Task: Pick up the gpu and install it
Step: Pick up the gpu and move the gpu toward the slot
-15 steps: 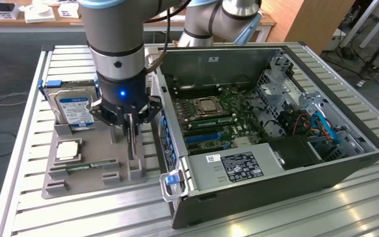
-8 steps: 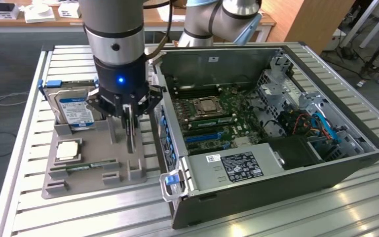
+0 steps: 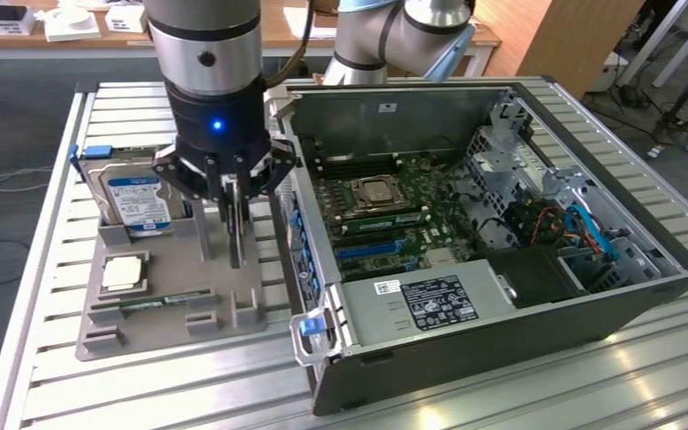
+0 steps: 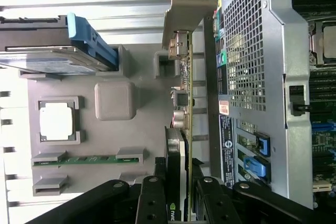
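Note:
The gpu (image 3: pixel 236 237) is a thin dark card standing on edge at the grey parts holder (image 3: pixel 165 309), on the exterior view's left of the open computer case (image 3: pixel 487 296). My gripper (image 3: pixel 234 199) comes down from above with a finger on each face of the card, shut on it. In the wrist view the gpu (image 4: pixel 177 156) runs edge-on between my black fingers (image 4: pixel 152 203), its far end by a holder slot (image 4: pixel 167 64). Whether its lower edge still rests in the holder I cannot tell. Blue expansion slots (image 3: pixel 374 249) lie on the motherboard inside the case.
On the holder also sit a silver hard drive (image 3: pixel 135 197) with a blue-white label, a CPU (image 3: pixel 123 271) and a RAM stick (image 3: pixel 159 303). The case's perforated rear wall (image 4: pixel 257 51) stands close beside the card. Slatted metal tabletop (image 3: pixel 500 394) surrounds everything.

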Motion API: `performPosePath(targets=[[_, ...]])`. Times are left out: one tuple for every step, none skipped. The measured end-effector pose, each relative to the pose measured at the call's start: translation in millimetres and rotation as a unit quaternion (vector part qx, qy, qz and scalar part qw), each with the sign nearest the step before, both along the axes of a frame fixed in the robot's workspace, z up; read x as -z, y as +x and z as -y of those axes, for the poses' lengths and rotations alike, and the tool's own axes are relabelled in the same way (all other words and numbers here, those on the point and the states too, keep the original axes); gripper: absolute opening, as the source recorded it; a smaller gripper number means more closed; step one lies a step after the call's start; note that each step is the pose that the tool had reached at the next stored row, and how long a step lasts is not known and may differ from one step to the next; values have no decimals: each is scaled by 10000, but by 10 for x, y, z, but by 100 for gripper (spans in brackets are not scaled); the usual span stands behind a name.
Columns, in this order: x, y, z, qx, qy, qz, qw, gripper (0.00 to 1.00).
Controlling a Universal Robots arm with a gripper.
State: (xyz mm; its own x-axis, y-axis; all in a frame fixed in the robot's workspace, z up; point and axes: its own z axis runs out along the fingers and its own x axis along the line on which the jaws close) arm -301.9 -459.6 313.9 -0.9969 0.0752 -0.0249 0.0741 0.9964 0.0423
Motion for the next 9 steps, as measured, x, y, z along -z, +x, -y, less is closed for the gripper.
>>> performPosePath(targets=[[-19,0,0,0,0,0,10000,28],[-38,0,0,0,0,0,10000,28],[-57,0,0,0,0,0,10000,28],[-76,0,0,0,0,0,10000,28],[-93,0,0,0,0,0,10000,28],[-114,0,0,0,0,0,10000,28],[-135,0,0,0,0,0,10000,28],[-158,0,0,0,0,0,10000,28],[-182,0,0,0,0,0,10000,28]])
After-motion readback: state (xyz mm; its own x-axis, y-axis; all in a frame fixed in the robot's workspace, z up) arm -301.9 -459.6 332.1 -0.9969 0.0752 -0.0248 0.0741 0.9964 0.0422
